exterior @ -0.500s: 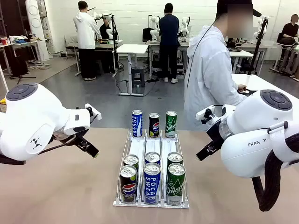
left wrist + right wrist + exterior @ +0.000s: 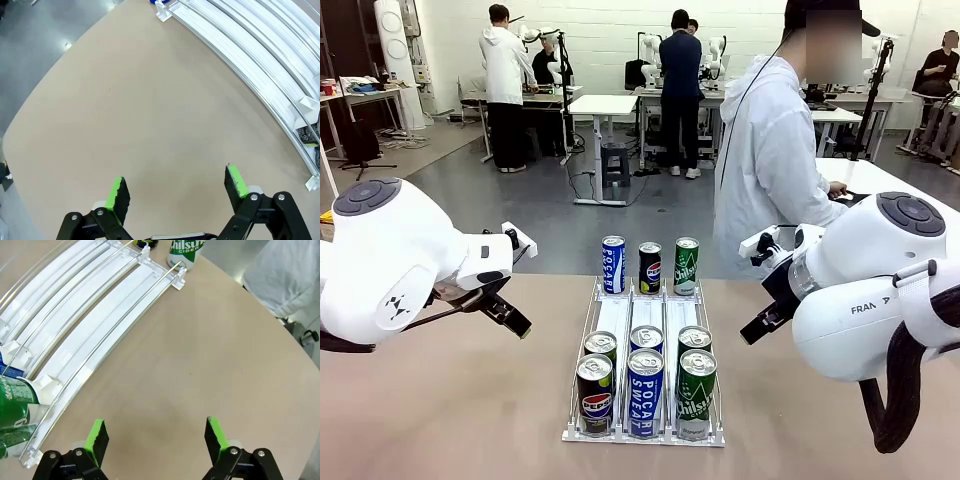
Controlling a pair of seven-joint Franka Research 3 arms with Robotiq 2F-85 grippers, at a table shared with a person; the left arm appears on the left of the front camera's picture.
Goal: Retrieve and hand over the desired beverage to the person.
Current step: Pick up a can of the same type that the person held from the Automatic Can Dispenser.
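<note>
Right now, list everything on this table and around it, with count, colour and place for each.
rack: one, white, three lanes, table middle
Pocari cans: three, blue; two near end middle lane, one far end left
black cans: three; two near end left lane, one far end middle
cider cans: three, green; two near end right lane, one far end right
table: one, tan
person: one, white jacket, far side
left gripper: black, green pads, open, over bare table left of rack
right gripper: same colours, open, right of rack
</note>
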